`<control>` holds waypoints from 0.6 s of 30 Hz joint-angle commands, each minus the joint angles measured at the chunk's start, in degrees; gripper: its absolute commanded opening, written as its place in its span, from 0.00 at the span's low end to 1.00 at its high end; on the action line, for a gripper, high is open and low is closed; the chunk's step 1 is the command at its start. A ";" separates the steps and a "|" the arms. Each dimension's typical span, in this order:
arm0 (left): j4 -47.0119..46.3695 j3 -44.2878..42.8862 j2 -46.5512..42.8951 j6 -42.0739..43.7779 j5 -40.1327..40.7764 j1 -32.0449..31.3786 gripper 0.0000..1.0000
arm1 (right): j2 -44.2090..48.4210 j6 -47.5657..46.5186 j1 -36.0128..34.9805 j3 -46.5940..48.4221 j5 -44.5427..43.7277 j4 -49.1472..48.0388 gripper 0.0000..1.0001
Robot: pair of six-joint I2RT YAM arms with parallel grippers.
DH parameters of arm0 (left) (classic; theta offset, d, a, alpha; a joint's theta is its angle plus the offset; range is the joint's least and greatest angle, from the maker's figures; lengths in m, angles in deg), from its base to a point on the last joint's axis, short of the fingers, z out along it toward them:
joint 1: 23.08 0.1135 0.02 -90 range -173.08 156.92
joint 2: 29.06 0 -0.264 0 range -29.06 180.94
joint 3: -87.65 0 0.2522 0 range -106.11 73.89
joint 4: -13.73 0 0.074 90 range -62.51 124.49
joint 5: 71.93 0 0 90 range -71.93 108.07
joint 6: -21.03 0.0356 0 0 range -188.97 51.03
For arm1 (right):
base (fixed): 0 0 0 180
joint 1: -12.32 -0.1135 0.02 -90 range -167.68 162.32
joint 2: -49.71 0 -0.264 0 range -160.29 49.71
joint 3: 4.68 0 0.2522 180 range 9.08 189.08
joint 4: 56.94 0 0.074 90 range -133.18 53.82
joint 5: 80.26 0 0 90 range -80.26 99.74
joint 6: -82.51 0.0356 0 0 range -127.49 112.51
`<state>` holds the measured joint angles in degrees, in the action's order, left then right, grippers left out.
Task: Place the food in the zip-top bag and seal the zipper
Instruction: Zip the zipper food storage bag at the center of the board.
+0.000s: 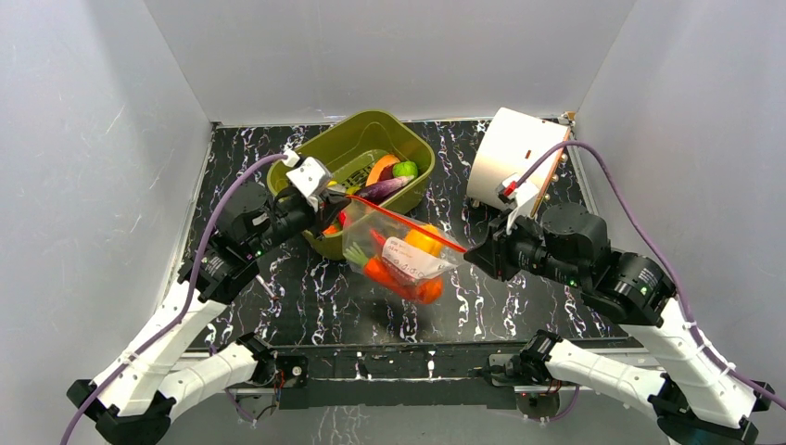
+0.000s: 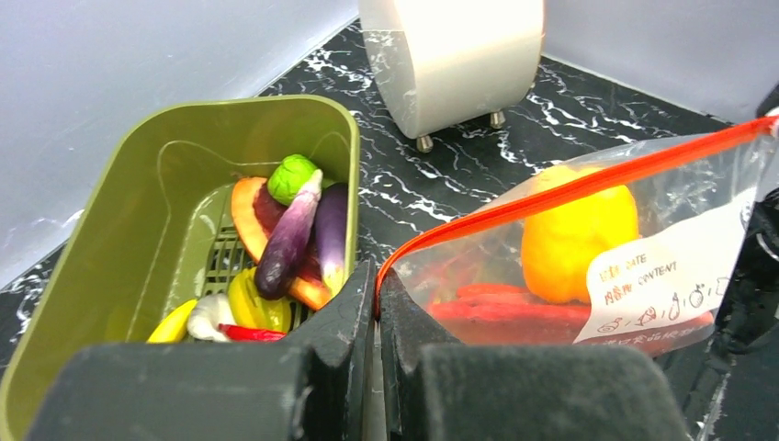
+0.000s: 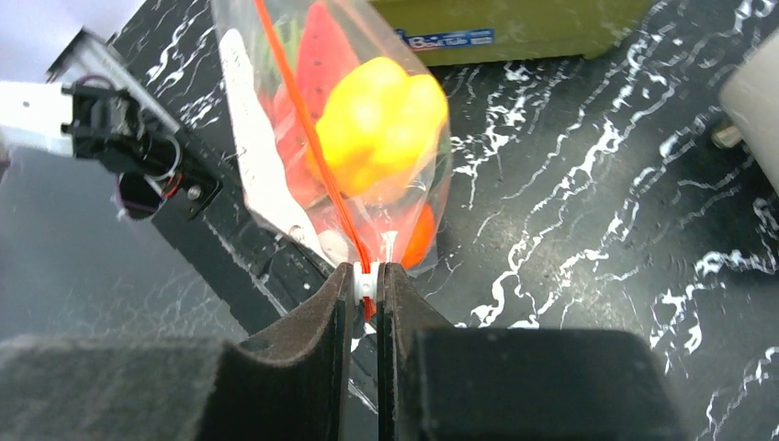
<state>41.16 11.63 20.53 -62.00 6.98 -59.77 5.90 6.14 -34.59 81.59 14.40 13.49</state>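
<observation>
Both ends pinched: left gripper clamps one end of the zipper, right gripper the other, zip-top bag stretched between them, yellow pepper inside.

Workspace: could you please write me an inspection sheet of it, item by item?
Surface: black marbled table, nothing spilled seen.
Job's things: bag held between the grippers by its zipper; pepper and other food inside; more in the tub. Whether the zipper is sealed cannot be told.
Clutter: white canister behind the bag.
Grippers: left gripper shut on one zipper end, right gripper shut on the other.
Cables: a purple cable along each arm, apart from the bag.
Surroundings: grey walls on three sides.
</observation>
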 commanded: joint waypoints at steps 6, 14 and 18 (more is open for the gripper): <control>-5.80 0.41 3.49 -7.04 -16.65 0.74 0.00 | 2.85 9.79 -0.10 2.62 -9.96 -2.06 0.00; -12.40 7.26 3.07 -13.26 -33.51 0.74 0.00 | 6.89 11.16 -0.05 1.55 -1.87 2.69 0.00; -14.67 11.22 2.49 -14.24 -35.27 0.74 0.00 | 8.48 15.86 -0.11 -0.08 -2.47 2.02 0.00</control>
<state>31.46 20.33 24.40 -73.68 -20.98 -59.07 13.11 16.67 -34.59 82.62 10.84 18.67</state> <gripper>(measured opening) 0.012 0.096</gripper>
